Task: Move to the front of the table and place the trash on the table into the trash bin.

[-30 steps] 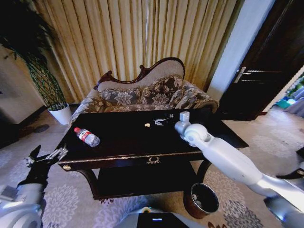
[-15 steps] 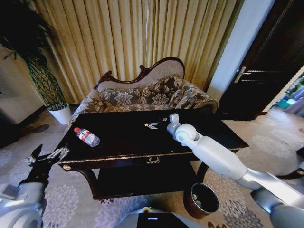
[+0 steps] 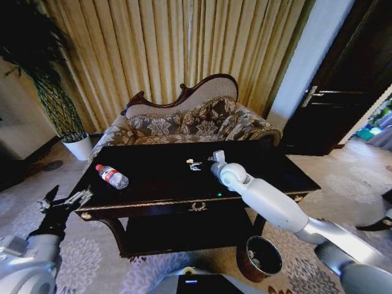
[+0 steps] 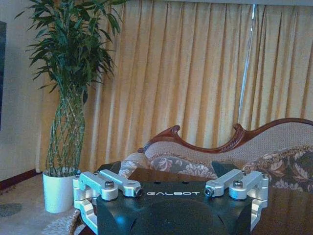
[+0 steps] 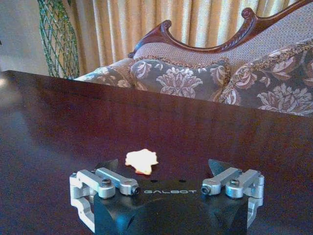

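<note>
The dark glossy table (image 3: 153, 190) stands right in front of me. A clear water bottle (image 3: 111, 176) with a red cap lies near its left end. A small crumpled white paper scrap (image 3: 190, 161) lies mid-table toward the far side. My right gripper (image 3: 196, 165) is low over the tabletop right at that scrap. In the right wrist view the right gripper (image 5: 164, 167) is open and the scrap (image 5: 142, 161) lies between its fingers, off-centre. My left gripper (image 3: 66, 201) hangs open off the table's front left corner, holding nothing. The reddish-brown trash bin (image 3: 260, 258) stands on the floor by the table's front right leg.
A floral sofa (image 3: 190, 122) with a carved wood back stands behind the table, before gold curtains. A white plant pot (image 3: 78, 147) with a tall plant is at the far left. A dark door (image 3: 343, 86) is at the right. Patterned carpet surrounds the table.
My right arm has swept leftward across the tabletop, bringing its gripper up to the paper scrap. The left arm has barely shifted.
</note>
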Tool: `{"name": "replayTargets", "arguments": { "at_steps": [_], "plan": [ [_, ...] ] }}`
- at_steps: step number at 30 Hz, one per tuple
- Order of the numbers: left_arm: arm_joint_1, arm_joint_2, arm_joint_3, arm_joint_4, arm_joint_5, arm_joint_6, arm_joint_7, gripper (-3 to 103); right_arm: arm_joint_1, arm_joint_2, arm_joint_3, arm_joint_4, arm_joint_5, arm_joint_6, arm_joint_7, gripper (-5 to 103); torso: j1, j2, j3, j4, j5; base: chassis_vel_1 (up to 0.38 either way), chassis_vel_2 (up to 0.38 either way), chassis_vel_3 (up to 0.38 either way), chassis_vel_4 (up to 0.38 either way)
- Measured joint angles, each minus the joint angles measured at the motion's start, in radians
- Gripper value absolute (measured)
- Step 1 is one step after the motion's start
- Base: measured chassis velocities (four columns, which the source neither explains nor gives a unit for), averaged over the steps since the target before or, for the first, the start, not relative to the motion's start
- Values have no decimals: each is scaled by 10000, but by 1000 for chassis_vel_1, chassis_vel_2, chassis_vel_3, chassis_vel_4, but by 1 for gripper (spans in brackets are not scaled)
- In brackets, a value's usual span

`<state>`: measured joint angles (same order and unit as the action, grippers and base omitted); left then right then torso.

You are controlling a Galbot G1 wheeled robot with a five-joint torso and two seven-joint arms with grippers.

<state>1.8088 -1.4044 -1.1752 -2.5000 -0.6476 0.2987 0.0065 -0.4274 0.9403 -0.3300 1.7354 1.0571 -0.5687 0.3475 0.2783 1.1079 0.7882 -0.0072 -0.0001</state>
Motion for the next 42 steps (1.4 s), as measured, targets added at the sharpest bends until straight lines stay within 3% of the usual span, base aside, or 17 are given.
{"name": "replayTargets", "arguments": {
  "at_steps": [18, 42],
  "plan": [
    [-80, -163, 10, 0, -12, 6, -11, 100, 609, 369, -393, -44, 704, -818, 915, 100, 0, 0, 0, 0, 0, 0, 0, 0, 0],
    [-102, -264, -40, 0, -53, 35, 74, 100, 929, 440, -584, -248, 1391, -961, 943, 100, 0, 0, 1, 0, 1, 0, 0, 0, 0]
  ]
}}
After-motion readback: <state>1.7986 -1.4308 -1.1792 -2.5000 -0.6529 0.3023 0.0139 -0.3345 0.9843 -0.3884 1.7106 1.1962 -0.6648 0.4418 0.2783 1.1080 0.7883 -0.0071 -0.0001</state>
